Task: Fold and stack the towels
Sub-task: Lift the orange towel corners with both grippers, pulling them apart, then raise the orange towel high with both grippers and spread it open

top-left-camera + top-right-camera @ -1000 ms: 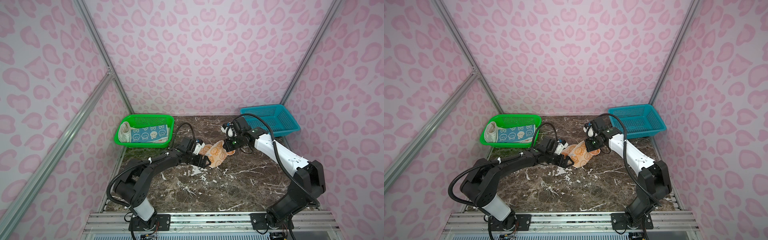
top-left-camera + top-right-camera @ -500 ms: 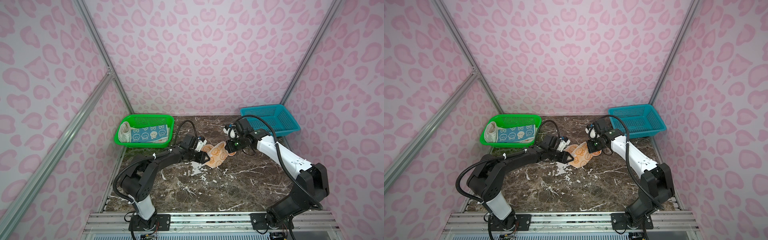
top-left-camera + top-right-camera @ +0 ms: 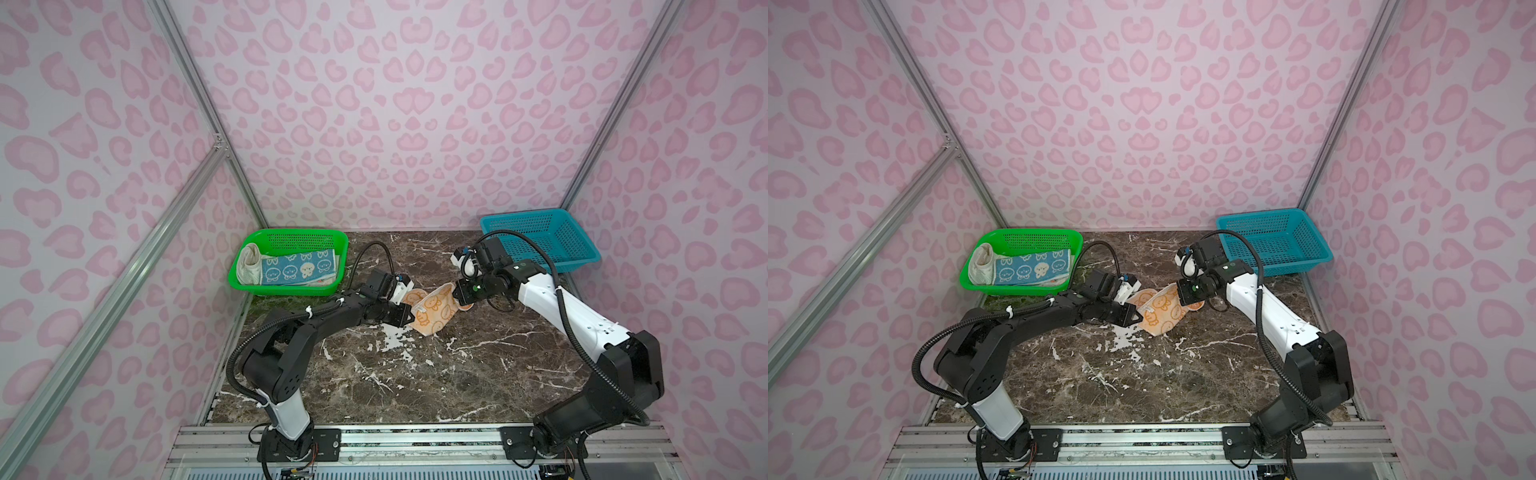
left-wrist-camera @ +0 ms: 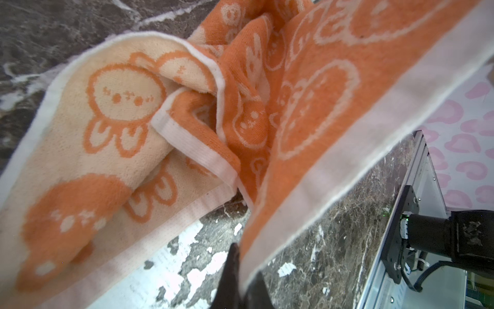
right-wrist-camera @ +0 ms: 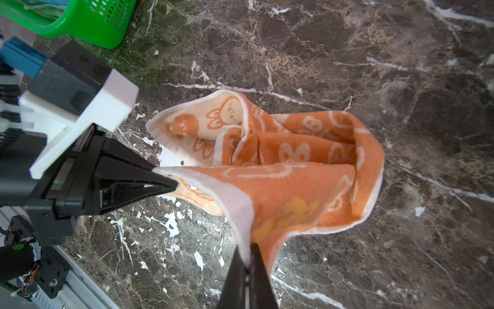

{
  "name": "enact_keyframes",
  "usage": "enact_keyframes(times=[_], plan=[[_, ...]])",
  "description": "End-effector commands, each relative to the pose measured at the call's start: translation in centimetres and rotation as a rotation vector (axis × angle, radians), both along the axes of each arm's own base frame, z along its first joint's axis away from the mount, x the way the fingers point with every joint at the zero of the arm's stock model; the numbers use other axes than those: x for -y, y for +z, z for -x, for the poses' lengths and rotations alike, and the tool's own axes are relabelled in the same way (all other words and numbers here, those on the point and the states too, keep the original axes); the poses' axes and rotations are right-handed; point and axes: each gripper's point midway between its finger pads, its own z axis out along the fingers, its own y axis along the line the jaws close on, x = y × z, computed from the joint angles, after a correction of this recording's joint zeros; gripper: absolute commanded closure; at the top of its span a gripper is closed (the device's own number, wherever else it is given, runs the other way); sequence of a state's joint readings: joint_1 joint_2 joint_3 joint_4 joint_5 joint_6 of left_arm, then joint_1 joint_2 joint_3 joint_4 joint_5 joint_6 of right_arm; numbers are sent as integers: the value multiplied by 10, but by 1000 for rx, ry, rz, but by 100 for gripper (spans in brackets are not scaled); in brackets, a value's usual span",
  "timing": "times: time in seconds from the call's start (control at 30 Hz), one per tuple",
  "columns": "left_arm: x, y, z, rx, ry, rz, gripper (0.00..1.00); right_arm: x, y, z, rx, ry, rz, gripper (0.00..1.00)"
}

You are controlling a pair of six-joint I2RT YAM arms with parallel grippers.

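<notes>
The job in hand looks like opening up the orange towel (image 3: pixel 434 311) so it can be folded. It sits in the middle of the tabletop (image 3: pixel 415 386), with part of it lifted and the rest in a crumpled heap on the stone. The left gripper (image 5: pixel 171 184) is squeezed closed on one spot of the towel's white edge. The right gripper (image 5: pixel 247 258) is squeezed closed on another spot of that same edge, so a strip of towel hangs between them. I think the next move is for the two grippers to go apart and up a little, until the edge is pulled straight and the bunched part falls open. Then the towel can be laid flat and folded over. They should pull gently, because a hard tug could make the thin edge slip out of a gripper. No neat stack shows yet, so the job seems to be near its start. Now the counting. I can see three towels. One is orange, one is a blue towel (image 3: pixel 297 268) with bunny faces, and one is a white towel (image 3: pixel 249 268) bunched up beside it. The blue and white ones lie in the green basket (image 3: pixel 299 237). There are two baskets, the green one and a blue basket (image 3: pixel 536 232), and nothing shows in the blue one. There are two grippers.
</notes>
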State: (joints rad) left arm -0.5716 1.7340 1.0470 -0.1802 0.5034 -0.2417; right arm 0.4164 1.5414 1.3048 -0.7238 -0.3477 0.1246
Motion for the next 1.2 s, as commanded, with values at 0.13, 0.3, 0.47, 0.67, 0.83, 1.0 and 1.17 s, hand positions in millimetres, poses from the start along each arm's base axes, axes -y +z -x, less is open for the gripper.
enact_keyframes(times=[0.13, 0.3, 0.47, 0.67, 0.83, 1.0, 1.17], plan=[[-6, 76, -15, 181, -6, -17, 96, -2, 38, -3, 104, 28, -29, 100], [-21, 150, -21, 364, -33, -49, 96, 0, 80, 6, 192, 69, -42, 100], [-33, 229, -9, 546, -70, -37, 96, 6, 122, 27, 318, 98, -73, 100], [-61, 307, 30, 741, -108, -25, 97, 4, 183, 67, 453, 163, -195, 100], [-84, 367, 74, 904, -107, 49, 96, 2, 239, 109, 590, 235, -246, 100], [-98, 405, 107, 990, -107, 128, 97, 7, 278, 140, 701, 254, -304, 100], [-102, 418, 116, 995, -91, 159, 97, 19, 286, 141, 737, 185, -311, 100]])
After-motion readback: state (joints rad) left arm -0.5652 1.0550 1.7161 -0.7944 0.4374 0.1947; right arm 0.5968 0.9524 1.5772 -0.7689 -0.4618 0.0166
